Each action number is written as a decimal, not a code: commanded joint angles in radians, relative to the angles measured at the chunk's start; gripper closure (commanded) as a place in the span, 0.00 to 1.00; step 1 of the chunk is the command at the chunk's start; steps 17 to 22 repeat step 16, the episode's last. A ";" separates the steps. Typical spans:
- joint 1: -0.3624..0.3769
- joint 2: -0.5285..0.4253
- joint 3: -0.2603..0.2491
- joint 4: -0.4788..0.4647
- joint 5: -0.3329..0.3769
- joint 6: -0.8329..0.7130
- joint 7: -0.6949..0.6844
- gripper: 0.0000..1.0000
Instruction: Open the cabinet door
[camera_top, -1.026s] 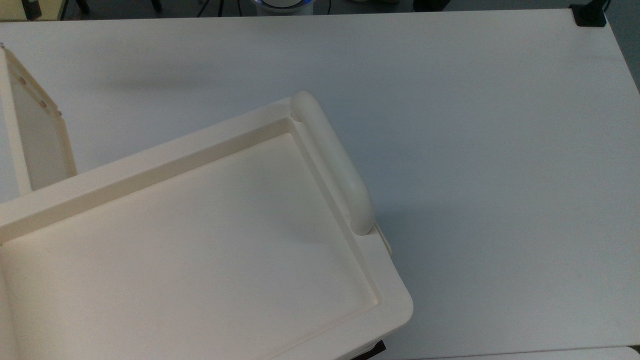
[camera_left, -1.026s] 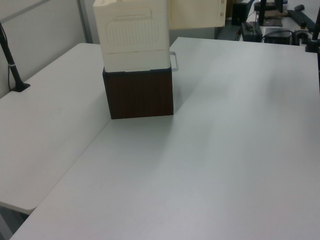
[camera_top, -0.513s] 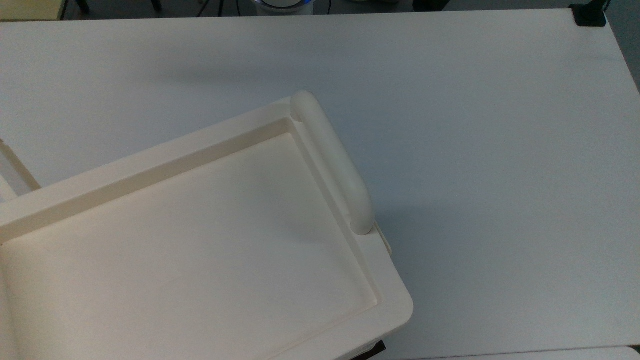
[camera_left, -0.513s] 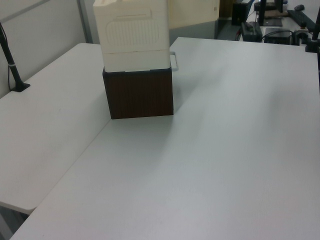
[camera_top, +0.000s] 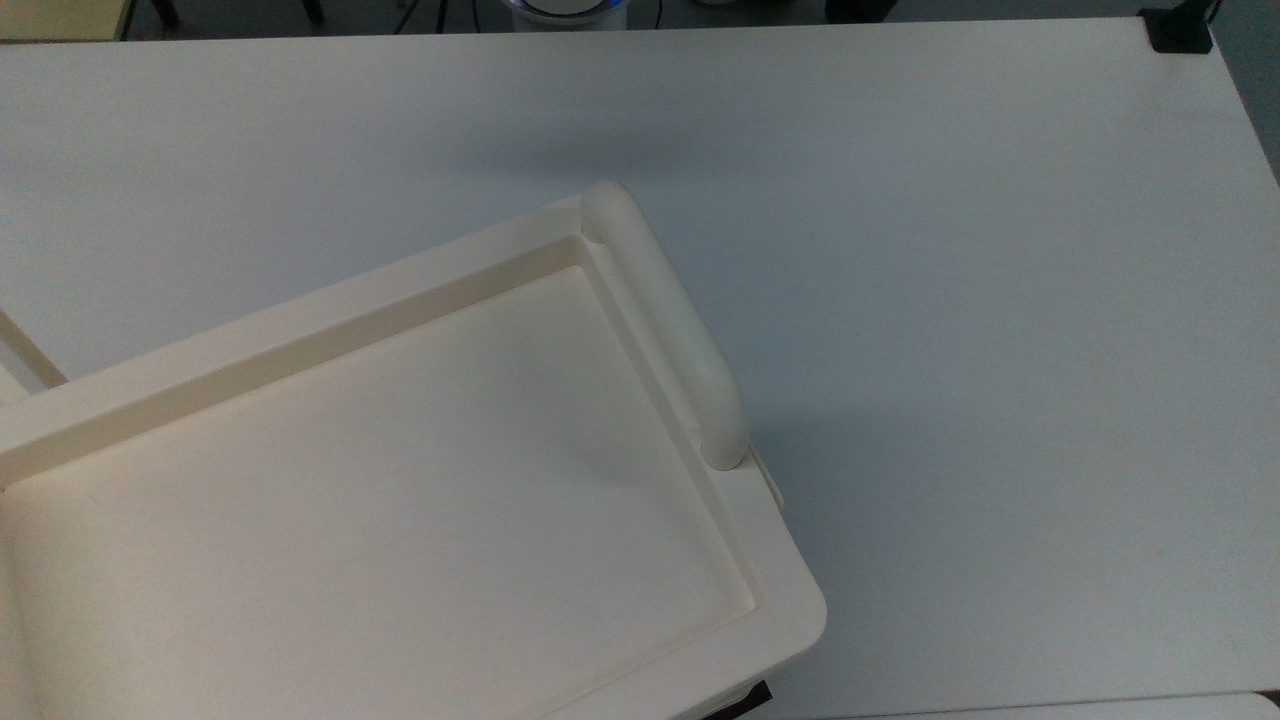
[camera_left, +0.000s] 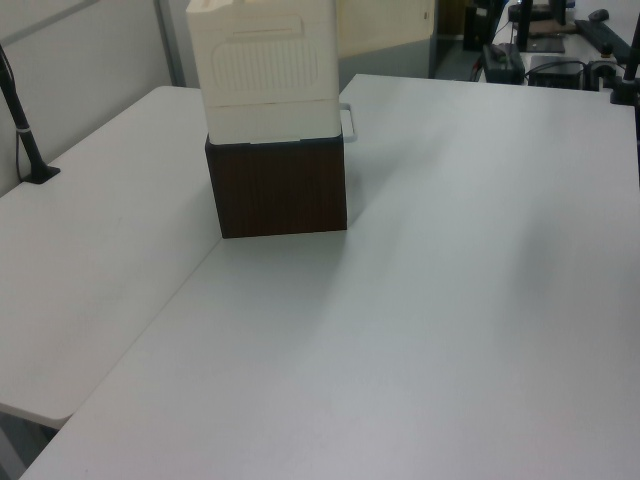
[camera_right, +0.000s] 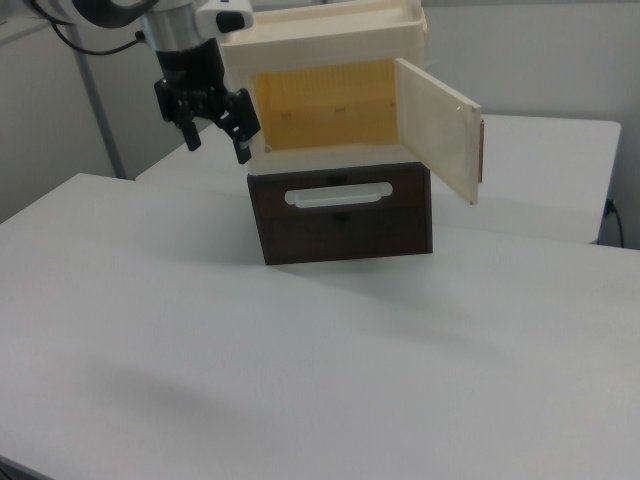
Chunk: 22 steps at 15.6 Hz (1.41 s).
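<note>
Worktop (camera_left: 450, 300): white, matte, two slabs meeting at a seam in the left view.
Wall (camera_right: 540, 60): plain pale grey.
Pole (camera_left: 22, 125): black, clamped at worktop edge.
Light: soft, even.

Cabinet (camera_top: 380, 480): cut off by the top view's left and bottom edges. Cabinet door (camera_top: 25, 355): a sliver at the top view's left edge (rest out of frame). Arm (camera_right: 110, 15): cropped at the right view's upper left.
</note>
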<state>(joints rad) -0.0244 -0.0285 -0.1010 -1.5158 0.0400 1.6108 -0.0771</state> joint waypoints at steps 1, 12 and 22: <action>0.018 -0.013 -0.005 -0.044 -0.015 -0.013 0.008 0.00; 0.008 0.010 0.055 -0.054 -0.052 -0.006 0.008 0.00; 0.008 0.012 0.055 -0.054 -0.054 -0.008 0.008 0.00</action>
